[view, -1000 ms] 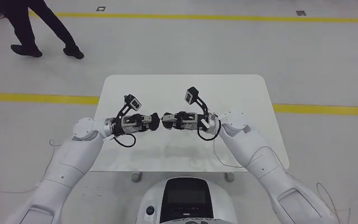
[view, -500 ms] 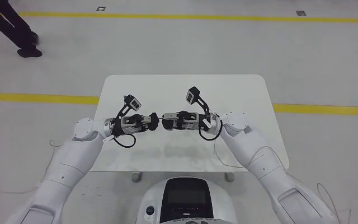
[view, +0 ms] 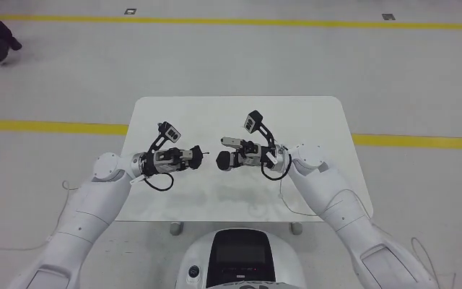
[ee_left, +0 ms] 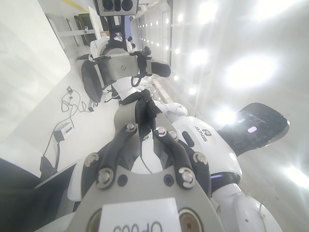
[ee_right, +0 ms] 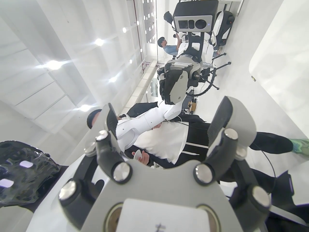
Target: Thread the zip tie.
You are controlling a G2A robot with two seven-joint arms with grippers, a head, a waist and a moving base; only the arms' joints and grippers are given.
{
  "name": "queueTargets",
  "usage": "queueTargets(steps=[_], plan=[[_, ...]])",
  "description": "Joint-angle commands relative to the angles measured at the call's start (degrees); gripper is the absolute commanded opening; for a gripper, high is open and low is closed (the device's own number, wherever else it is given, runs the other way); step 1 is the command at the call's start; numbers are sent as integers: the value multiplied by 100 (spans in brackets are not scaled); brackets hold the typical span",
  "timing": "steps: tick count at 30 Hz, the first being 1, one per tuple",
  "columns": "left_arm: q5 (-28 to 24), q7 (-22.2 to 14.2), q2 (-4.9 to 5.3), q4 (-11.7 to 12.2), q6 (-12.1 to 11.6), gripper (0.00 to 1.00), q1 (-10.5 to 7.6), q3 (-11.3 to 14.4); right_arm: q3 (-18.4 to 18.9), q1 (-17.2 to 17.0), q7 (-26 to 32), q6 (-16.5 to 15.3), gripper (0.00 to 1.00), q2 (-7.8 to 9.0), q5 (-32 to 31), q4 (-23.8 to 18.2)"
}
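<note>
There is one white table [view: 310, 115]. Above it are two grippers, the left gripper [view: 196, 154] and the right gripper [view: 222, 160], and each has two fingers. There is one black zip tie [ee_left: 144, 97], a single strip. The arms carry two cameras: the left wrist camera [view: 170, 132] and the right wrist camera [view: 251, 121]. Two yellow lines cross the floor, the far line [view: 253, 22] and the near line [view: 58, 126]. Two small dark plates sit in the floor, the left floor plate [view: 130, 11] and the right floor plate [view: 388, 16].
</note>
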Motion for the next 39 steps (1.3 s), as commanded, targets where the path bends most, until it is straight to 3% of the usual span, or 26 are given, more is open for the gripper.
queueTargets(steps=[1,5,9,15,21,28,34,37,39], plan=[[51,188,-4,-39,-11,0,19,-6,0,0,0,0,100,0,0,0],[-142,-42,15,119,-180,0,62,-174,0,0,0,0,100,0,0,0],[-224,-141,61,240,-180,0,136,-460,0,0,0,0,100,0,0,0],[-516,-141,89,240,-180,0,317,-739,0,0,0,0,100,0,0,0],[-684,-141,103,157,-180,0,359,-798,6,-7,-92,-21,100,5,-89,-24],[-684,-141,103,157,-180,0,359,-798,245,-98,-754,185,100,196,-1721,-467],[-684,-141,103,157,-180,0,359,-798,250,-127,-822,822,100,355,-3294,-1043],[-684,-141,103,157,-180,0,359,-798,-48,-34,-718,1239,100,394,-4387,-1272],[-684,-141,103,157,-180,0,359,-798,-203,-6,-761,1451,100,379,-4632,-1325]])
